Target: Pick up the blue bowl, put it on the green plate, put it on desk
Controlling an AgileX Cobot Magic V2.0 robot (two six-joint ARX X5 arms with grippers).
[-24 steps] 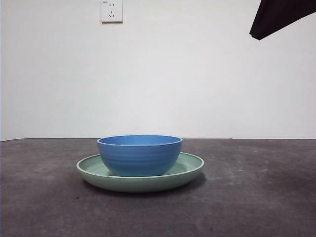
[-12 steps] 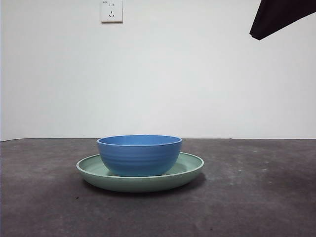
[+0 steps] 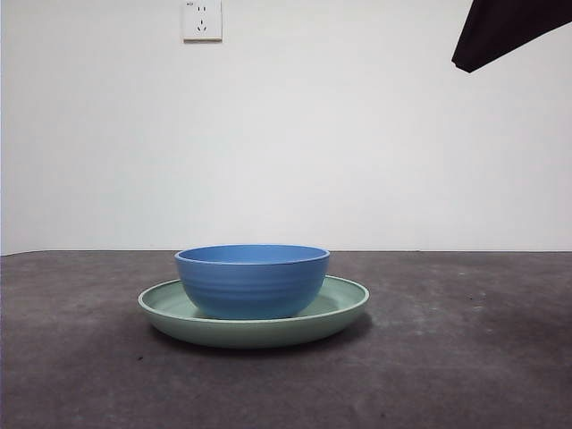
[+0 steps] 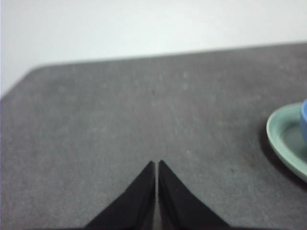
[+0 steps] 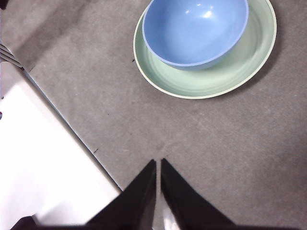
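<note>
**Bowl sits on the plate, both arms held back**

From where I stand, the blue bowl (image 3: 252, 280) rests upright in the middle of the green plate (image 3: 344, 304), and the plate lies flat on the desk (image 3: 465, 357). Seen from above in the right wrist view, the bowl (image 5: 195, 31) is empty, and a ring of the plate (image 5: 211, 81) shows all around it.

Neither arm touches anything. The right gripper (image 5: 158, 165) hangs above bare desk, well apart from the plate, its two black jaws pressed together at the tips. The left gripper (image 4: 157, 166) is off to the side of the plate, its jaws likewise closed on nothing. Only a dark tip of one arm (image 3: 500, 31) shows at the top corner of the front view.

The bowl looks stiff and light, probably plastic or melamine, with a glossy inner wall that could slip under hard jaws. The faint ridges outside should give some bite. I would guess the best hold is a pinch across the rim, one jaw inside and one outside, since the body looks too wide to span. The plate may shift if the bowl drags on lifting.
</note>
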